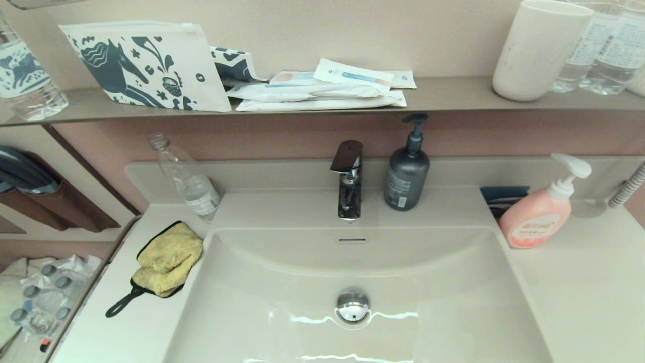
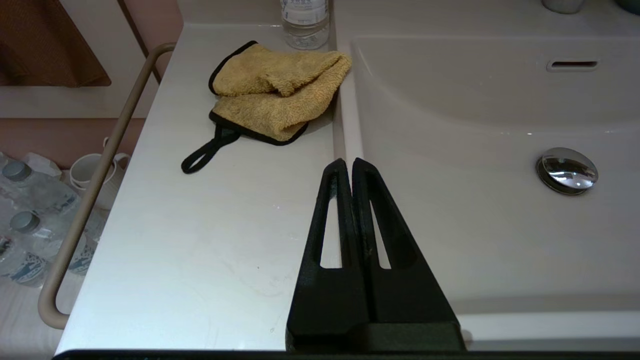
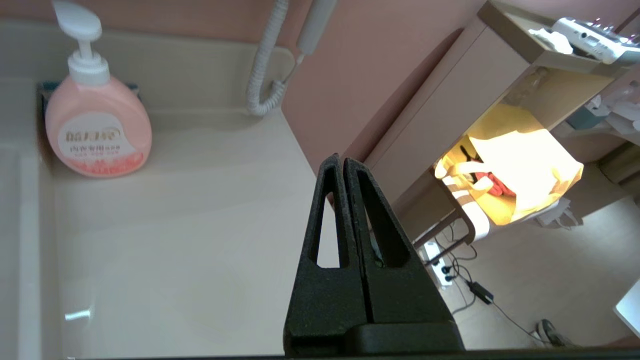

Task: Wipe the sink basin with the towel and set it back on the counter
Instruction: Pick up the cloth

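Note:
The mustard-yellow towel (image 1: 166,259) (image 2: 277,90) lies crumpled on the counter (image 1: 126,322) left of the sink basin (image 1: 428,302), its black loop (image 1: 118,305) trailing toward the front. The basin's chrome drain plug (image 1: 352,305) (image 2: 567,170) and slot overflow (image 1: 352,240) show bare. My left gripper (image 2: 347,161) is shut and empty, hovering over the counter's edge beside the basin, short of the towel. My right gripper (image 3: 341,159) is shut and empty above the right counter's outer edge. Neither arm appears in the head view.
A clear plastic bottle (image 1: 186,179) stands behind the towel. The faucet (image 1: 348,181), a dark pump bottle (image 1: 407,169) and a pink soap bottle (image 1: 539,214) (image 3: 97,120) stand behind the basin. A grey-brown shelf (image 1: 453,98) carries a pouch, packets and a cup. A rail (image 2: 95,190) borders the left counter.

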Motion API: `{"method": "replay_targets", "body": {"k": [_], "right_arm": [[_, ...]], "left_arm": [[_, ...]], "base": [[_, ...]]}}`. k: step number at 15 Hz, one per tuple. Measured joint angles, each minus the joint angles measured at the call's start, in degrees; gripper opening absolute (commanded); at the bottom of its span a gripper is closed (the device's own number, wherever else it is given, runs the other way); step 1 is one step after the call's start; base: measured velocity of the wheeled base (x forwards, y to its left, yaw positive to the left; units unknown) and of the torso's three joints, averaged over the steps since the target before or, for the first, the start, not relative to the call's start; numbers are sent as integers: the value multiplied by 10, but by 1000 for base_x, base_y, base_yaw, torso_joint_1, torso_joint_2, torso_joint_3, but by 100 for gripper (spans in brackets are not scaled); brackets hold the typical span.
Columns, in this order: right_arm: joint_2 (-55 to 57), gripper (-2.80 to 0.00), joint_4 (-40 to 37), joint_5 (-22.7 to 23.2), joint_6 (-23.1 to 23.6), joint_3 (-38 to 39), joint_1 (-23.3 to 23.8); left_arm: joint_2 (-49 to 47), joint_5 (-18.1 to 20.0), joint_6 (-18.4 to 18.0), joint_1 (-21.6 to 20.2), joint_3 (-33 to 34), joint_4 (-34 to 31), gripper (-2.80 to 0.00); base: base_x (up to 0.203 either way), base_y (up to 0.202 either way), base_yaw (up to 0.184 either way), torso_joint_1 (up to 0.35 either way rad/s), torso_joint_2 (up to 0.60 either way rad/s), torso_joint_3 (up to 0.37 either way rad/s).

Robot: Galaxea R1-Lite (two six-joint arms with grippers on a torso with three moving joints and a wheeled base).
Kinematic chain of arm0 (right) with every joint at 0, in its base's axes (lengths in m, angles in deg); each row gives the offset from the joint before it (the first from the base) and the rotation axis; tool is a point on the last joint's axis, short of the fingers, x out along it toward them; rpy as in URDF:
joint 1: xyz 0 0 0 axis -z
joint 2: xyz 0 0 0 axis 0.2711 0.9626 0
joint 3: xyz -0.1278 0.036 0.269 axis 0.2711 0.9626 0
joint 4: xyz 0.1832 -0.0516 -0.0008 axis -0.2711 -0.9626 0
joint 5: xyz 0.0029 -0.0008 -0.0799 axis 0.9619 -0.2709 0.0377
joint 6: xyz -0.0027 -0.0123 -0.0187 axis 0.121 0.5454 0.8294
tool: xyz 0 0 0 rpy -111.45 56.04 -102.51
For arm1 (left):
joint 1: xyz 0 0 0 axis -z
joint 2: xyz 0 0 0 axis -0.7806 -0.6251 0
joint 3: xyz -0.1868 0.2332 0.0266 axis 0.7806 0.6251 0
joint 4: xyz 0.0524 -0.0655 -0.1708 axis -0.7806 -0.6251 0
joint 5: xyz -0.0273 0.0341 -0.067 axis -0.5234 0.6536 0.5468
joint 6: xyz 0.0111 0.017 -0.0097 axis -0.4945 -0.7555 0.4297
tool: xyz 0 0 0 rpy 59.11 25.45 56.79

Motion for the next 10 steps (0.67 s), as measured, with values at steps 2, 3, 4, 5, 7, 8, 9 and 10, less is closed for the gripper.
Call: {"method": "replay_targets", "body": {"k": [2,3,4,5,7,8,9,10], "right_arm": [[-27,-280,0,15,0,3,7],[-38,-280,0,23,-1,8,10],[-51,-280,1,30,-3,16,12],[-63,-280,3,42,-8,26,14],[-90,-280,4,82,-24,45,16],[-103,-280,5,102,-37,55,17],[-114,-280,5,116,-58,66,18],[-123,-280,5,126,-81,77,18]], "left_arm": [[0,0,0,0,0,0,-280],[0,0,0,0,0,0,-280],[0,0,0,0,0,0,-280],[0,0,0,0,0,0,-280],[0,0,0,0,0,0,-280],[0,0,0,0,0,0,-280],[0,0,0,0,0,0,-280],[0,0,0,0,0,0,-280]], "base": [[0,0,0,0,0,0],[0,0,0,0,0,0],[0,0,0,0,0,0],[0,0,0,0,0,0],[0,0,0,0,0,0],[0,0,0,0,0,0],[0,0,0,0,0,0],[0,0,0,0,0,0]]}}
